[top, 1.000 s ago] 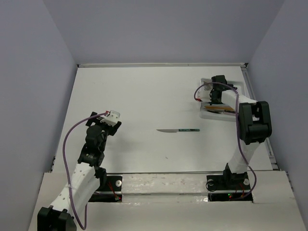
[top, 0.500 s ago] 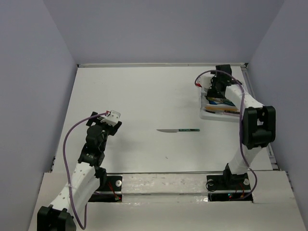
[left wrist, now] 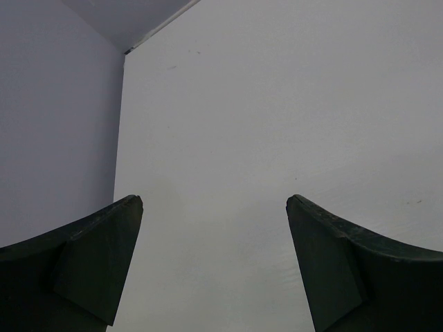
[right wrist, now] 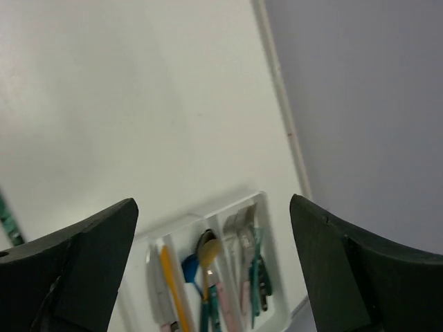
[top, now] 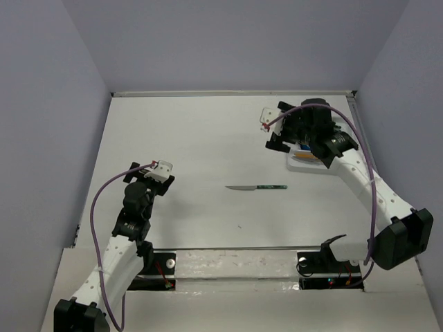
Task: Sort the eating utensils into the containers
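One knife [top: 256, 187] with a silver blade and a teal handle lies alone mid-table. The white tray [top: 302, 164] sits at the far right, partly hidden under my right arm. In the right wrist view its narrow containers [right wrist: 273, 277] hold several utensils: an orange-handled knife [right wrist: 169, 277], a blue spoon [right wrist: 188, 266] and a gold one, and forks [right wrist: 242, 232]. My right gripper [top: 280, 126] [right wrist: 214, 214] hangs open and empty above the tray's left side. My left gripper [top: 147, 178] [left wrist: 214, 207] is open over bare table at the left, holding nothing.
The right wall [right wrist: 360, 104] rises just beyond the tray, along the table's right edge [right wrist: 280, 104]. The left wall [left wrist: 55, 124] stands close to my left gripper. White table [top: 208, 138] lies between the arms.
My right gripper has opened over the tray, then risen and swung left, off the compartments. The lone knife and my left arm have stayed where they were.
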### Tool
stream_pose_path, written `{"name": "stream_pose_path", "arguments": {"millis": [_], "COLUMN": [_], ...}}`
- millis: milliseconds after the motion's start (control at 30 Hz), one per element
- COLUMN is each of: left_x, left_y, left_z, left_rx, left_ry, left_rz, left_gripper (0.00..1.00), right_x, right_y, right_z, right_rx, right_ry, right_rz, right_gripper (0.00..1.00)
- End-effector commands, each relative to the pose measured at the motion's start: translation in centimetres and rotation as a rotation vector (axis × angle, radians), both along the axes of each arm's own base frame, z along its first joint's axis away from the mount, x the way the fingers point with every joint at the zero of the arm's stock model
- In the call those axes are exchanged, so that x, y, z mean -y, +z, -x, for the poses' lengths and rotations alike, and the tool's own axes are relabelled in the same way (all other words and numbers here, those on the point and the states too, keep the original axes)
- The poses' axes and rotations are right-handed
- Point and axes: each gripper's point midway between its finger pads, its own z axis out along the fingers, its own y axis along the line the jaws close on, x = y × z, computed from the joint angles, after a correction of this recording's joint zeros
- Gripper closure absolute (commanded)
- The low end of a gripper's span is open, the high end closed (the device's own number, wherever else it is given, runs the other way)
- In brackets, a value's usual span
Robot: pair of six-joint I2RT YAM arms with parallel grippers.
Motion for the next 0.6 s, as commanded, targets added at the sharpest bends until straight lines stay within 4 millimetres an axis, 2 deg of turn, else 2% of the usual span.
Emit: {"name": "stream_pose_path", "arguments": {"millis": [0,100,200,267,400,433,533,567], "left_x": [0.0,0.1,0.0,0.0,0.0,0.0,-0.1,-0.1], "left_y": [1.8,1.6,1.8,1.9,1.9,1.9,1.9,2.0], "left_z": [-0.3,-0.3,-0.2,-0.2,-0.1,-0.1,-0.1,-0.1], "left_rx": [0.078,0.076,0.084,0.087,0.088,0.091,0.091,0.093], "left_ry": [0.002,-0.002,0.002,0.003,0.003,0.003,0.006,0.008], "left_rz": [0.009,0.008,0.008,0.009,0.007,0.008,0.006,0.006], "left_gripper": [0.01,0.01,0.01,0.01,0.01,0.01,0.01,0.01], "right_x": [-1.5,-1.4,-2.2,-2.5,-2.2,-2.0,-1.7,-1.2], "right_y": [-10.6,-13.7,-14.9,-15.4,-18.4,-19.7,-21.2,-22.7], "right_z": [7.0,8.6,9.5,9.4,9.3,9.1,8.3,8.1], "right_rx": [-0.339,-0.356,-0.441,-0.47,-0.551,-0.577,-0.611,-0.641], "right_ry": [0.118,0.101,0.116,0.108,0.085,0.068,0.026,-0.003], "right_rz": [0.012,0.163,0.167,0.164,0.21,0.239,0.272,0.311], "right_gripper": [0.08,0.07,0.06,0.06,0.06,0.06,0.07,0.08]}}
